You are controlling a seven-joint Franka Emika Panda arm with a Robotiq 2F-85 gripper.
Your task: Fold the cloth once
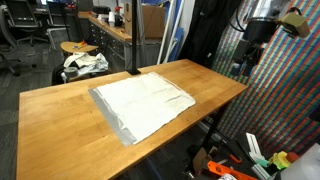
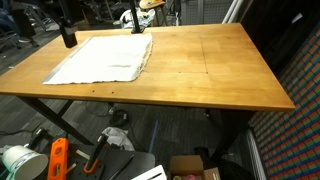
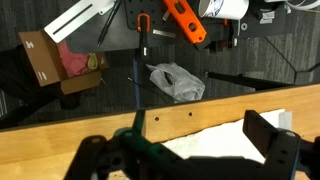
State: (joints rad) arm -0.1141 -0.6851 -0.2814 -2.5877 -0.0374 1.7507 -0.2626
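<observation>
A white cloth (image 1: 143, 104) lies flat and unfolded on the wooden table (image 1: 60, 120). In both exterior views it reaches close to one long table edge (image 2: 100, 58). My gripper (image 1: 243, 57) hangs above the table's rim and the edge of the cloth; it also shows in an exterior view (image 2: 67, 34). In the wrist view the two dark fingers of the gripper (image 3: 185, 150) stand wide apart with nothing between them. The cloth's edge (image 3: 215, 135) and the table's rim (image 3: 170, 118) lie below them.
On the floor past the table edge lie a cardboard box (image 3: 45, 62) and a crumpled plastic bag (image 3: 176, 80); an orange tool (image 3: 184, 20) lies on a dark raised surface beside the table. A stool with a bundle on it (image 1: 82, 60) stands behind the table. A patterned wall (image 1: 285, 100) is near the arm.
</observation>
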